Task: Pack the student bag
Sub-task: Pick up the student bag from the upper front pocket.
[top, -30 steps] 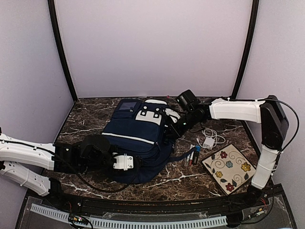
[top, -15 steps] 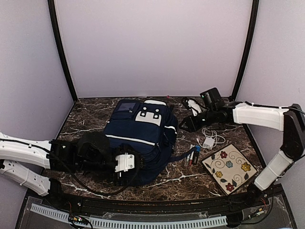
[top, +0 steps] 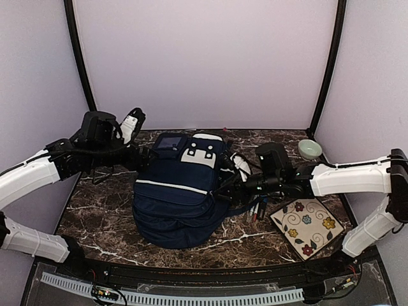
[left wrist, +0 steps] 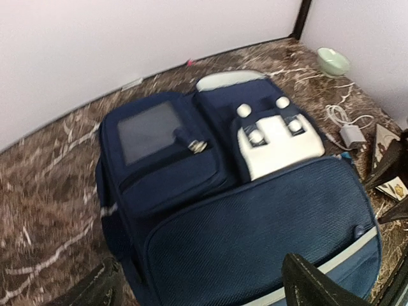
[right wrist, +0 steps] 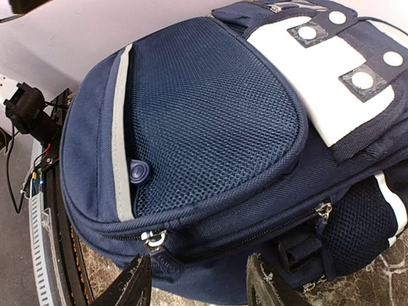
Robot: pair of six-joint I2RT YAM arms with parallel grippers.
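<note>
**Table** (top: pixel 105 223) – dark brown marbled top, walled in pale panels.

**Student bag** (top: pixel 178 194) – navy, lay flat at the middle of the table with its front upward. The pale grey patch with round studs was at the end nearer the back wall, and the rounded mesh front pocket nearer the arm bases.

**Left gripper** (left wrist: pixel 199 271) – hung raised over the far-left part of the table, beside the bag's top corner. Fingers stood wide apart, nothing between them.

**Right gripper** (right wrist: pixel 199 264) – sat low against the bag's right flank, near a metal zip pull. Fingers were parted and not clamped on anything.

**Floral board** (top: pixel 306 223) – cream square with coloured flowers, near the right edge, apart from the bag.

**Bowl** (top: pixel 310 149) – pale green, far-right corner.

**Charger** (left wrist: pixel 350 132) – white, with a looped cable, right of the bag.

**Pens** (top: pixel 256 209) – a few, beside the bag's right side, partly hidden under the right arm.
</note>
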